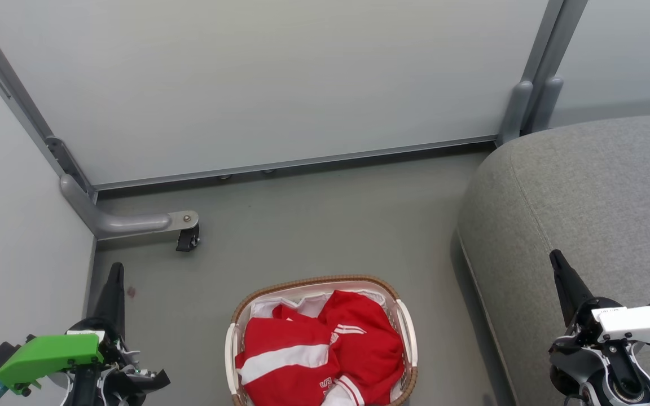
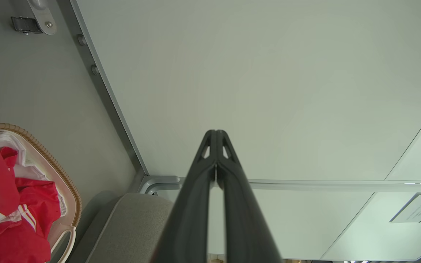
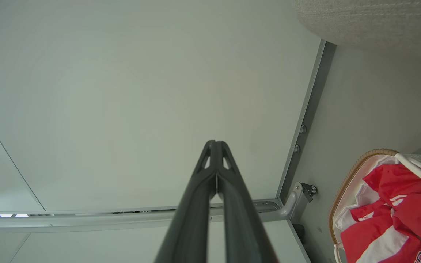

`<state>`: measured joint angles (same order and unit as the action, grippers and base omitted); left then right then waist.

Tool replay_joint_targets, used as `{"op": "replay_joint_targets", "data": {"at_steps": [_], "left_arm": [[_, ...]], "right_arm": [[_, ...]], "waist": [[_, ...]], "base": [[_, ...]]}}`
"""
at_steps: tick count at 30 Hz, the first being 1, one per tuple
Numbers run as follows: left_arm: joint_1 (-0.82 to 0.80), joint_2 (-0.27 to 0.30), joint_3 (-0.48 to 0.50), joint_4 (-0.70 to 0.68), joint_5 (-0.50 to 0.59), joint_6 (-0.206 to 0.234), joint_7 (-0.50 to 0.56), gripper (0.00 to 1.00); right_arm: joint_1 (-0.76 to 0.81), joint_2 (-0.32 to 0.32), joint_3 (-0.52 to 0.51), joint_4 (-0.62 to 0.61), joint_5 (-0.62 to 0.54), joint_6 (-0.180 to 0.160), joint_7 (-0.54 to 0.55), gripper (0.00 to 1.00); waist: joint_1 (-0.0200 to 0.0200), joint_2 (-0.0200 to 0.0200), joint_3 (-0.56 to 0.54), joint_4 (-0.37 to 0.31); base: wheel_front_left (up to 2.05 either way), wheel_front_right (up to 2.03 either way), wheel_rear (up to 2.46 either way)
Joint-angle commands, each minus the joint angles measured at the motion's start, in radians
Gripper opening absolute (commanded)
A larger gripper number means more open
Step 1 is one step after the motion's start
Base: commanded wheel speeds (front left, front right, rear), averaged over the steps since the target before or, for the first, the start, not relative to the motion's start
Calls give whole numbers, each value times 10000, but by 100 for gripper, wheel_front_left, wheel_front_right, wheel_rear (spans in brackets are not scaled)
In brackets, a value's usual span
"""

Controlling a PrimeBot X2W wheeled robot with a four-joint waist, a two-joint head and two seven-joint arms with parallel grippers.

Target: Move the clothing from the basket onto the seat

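Red clothing [image 1: 361,335] in basket [image 1: 313,281], mouth upward

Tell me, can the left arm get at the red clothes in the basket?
Probably yes: the clothing lies uncovered in the open basket, to the right of the left gripper, nothing between them. The gripper is shut and must open first.

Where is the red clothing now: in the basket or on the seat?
In the basket. The clothing lies crumpled inside it, on the floor left of the seat.
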<state>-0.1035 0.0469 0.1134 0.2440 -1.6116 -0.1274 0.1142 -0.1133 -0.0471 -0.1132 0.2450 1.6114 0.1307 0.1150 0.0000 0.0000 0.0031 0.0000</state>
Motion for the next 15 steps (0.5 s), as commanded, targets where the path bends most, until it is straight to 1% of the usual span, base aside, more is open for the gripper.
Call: {"op": "replay_joint_targets", "data": {"at_steps": [1, 15], "left_arm": [[-108, 68, 17, -12, -28, -66, 26, 0], [-108, 69, 17, -12, -28, -65, 26, 0]], "right_arm": [[109, -65, -18, -27, 32, 0, 12, 0], [109, -65, -18, -27, 34, 0, 11, 0]], "waist": [[0, 0, 0, 0], [0, 0, 0, 0]], "base": [[0, 0, 0], [0, 0, 0]]}}
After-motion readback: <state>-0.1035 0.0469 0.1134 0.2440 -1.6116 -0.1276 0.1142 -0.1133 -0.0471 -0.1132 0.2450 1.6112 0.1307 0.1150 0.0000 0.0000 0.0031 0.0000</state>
